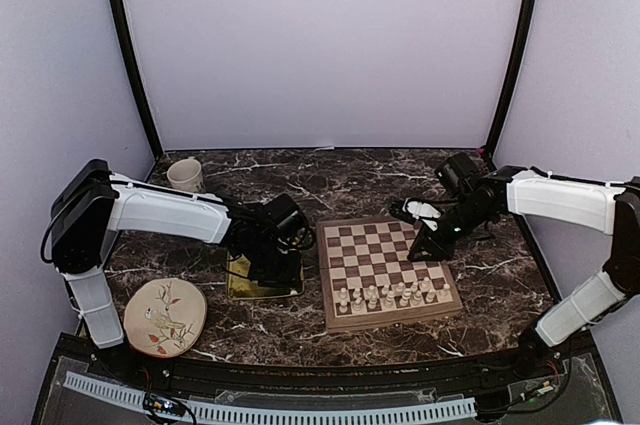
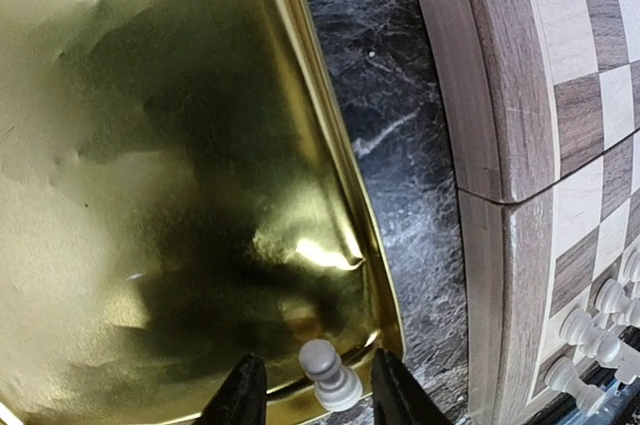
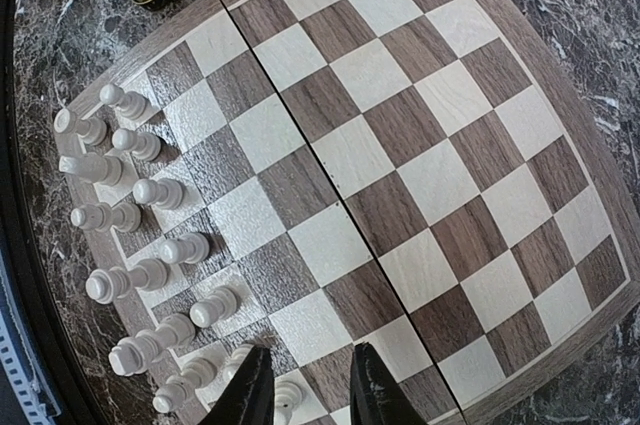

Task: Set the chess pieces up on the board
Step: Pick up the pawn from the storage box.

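At the edge of the gold tray (image 2: pixel 150 145), my left pincer (image 2: pixel 318 397) sits spread around a little white pawn (image 2: pixel 319 357), not squeezing it yet I think, so a crooked pinch could tip it or flick it onto the counter (image 2: pixel 400 145).

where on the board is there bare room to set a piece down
The board is bare from its far frame down to the middle rows; the two nearest rows are crowded with chess pieces. A bare marble strip runs between the gold tray and the board.
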Action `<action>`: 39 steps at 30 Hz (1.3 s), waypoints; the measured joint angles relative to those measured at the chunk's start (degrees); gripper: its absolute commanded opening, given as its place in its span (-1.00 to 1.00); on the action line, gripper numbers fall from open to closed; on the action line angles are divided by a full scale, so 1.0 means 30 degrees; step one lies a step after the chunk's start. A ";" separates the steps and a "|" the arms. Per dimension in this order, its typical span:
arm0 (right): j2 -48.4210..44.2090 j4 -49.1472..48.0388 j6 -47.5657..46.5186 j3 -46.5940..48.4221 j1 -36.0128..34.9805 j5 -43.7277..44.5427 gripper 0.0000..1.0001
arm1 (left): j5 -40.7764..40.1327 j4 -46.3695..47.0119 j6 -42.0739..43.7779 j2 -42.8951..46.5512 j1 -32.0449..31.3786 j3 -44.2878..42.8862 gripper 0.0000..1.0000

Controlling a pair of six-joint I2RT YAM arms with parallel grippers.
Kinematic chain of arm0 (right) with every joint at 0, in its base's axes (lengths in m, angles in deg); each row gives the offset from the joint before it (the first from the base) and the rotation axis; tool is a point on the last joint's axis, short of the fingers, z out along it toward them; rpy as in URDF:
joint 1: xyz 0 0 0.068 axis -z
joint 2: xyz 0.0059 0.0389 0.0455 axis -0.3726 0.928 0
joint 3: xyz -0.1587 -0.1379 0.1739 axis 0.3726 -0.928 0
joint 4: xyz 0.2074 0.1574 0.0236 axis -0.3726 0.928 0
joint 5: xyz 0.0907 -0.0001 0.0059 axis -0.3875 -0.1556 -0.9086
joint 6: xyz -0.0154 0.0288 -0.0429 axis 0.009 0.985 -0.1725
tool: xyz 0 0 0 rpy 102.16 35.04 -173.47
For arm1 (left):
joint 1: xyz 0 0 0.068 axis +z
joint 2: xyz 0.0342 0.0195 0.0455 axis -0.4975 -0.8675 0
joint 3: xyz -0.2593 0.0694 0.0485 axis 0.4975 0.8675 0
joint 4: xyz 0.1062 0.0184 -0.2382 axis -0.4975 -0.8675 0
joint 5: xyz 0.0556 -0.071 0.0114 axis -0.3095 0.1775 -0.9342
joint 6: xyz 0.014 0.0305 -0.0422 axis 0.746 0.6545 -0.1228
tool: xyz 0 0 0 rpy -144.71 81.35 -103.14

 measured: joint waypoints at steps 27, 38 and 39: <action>-0.0313 -0.0474 -0.0015 -0.0459 0.0044 -0.0612 -0.46 | 0.0517 -0.0685 0.1406 -0.1144 0.0262 -0.1209 -0.88; -0.0313 -0.1370 -0.0007 -0.1093 0.1494 -0.0488 -0.47 | -0.0415 0.6186 0.6586 0.2084 0.0277 0.1443 -0.89; -0.0313 -0.1515 -0.0015 -0.1195 0.1690 -0.0459 -0.47 | -0.0204 0.7359 0.7009 0.2557 0.0277 0.2193 -0.89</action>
